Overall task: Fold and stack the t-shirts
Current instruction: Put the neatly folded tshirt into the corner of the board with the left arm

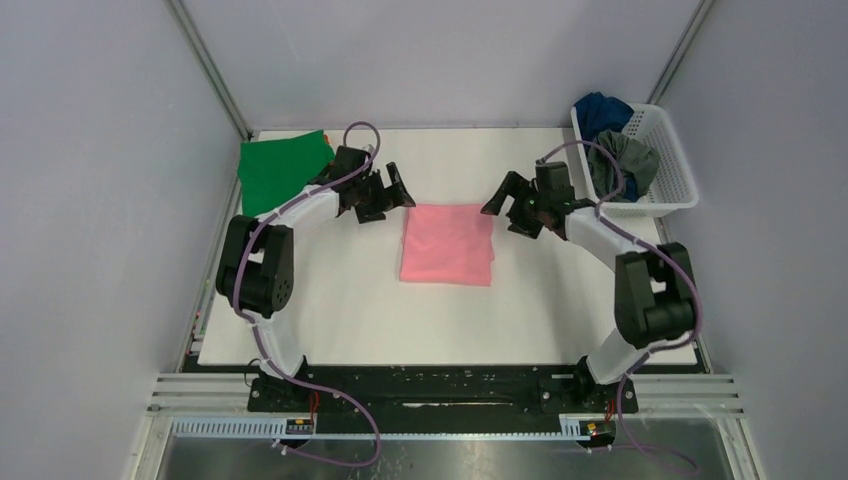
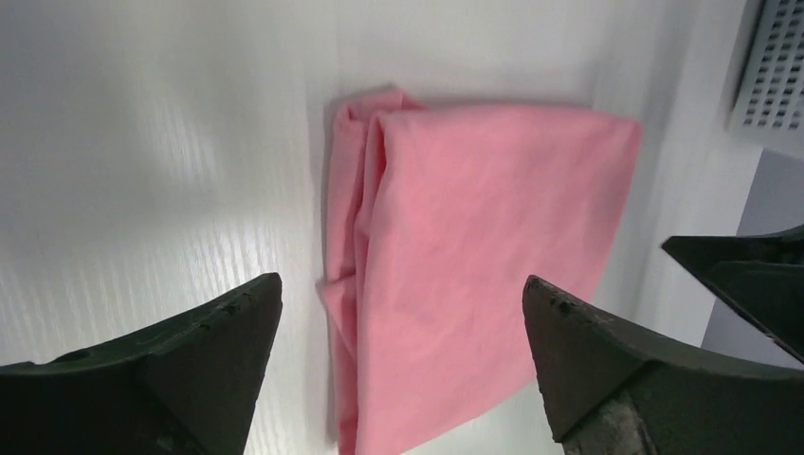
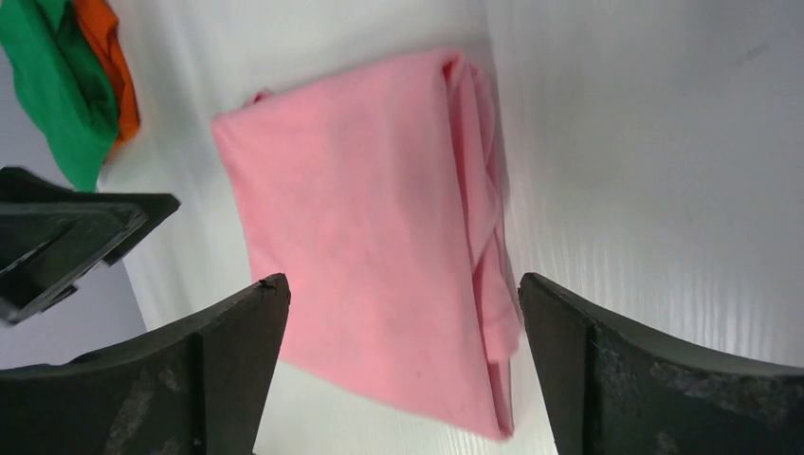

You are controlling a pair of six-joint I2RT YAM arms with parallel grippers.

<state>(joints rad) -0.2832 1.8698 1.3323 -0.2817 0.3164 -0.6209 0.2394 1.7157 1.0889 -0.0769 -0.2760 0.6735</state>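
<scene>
Left gripper (image 1: 392, 197), right gripper (image 1: 507, 207): wide, empty, flanking folded light pink cloth t-shirt (image 1: 447, 244). Pinch left edge with left gripper only; back right gripper away.

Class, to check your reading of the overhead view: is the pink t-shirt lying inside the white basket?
No, the pink t-shirt lies folded on the table, while the white basket stands at the far right.

White table (image 1: 350, 320), 3 pale grey walls (image 1: 100, 200); front rail (image 1: 700, 400) prob. aluminium.
</scene>
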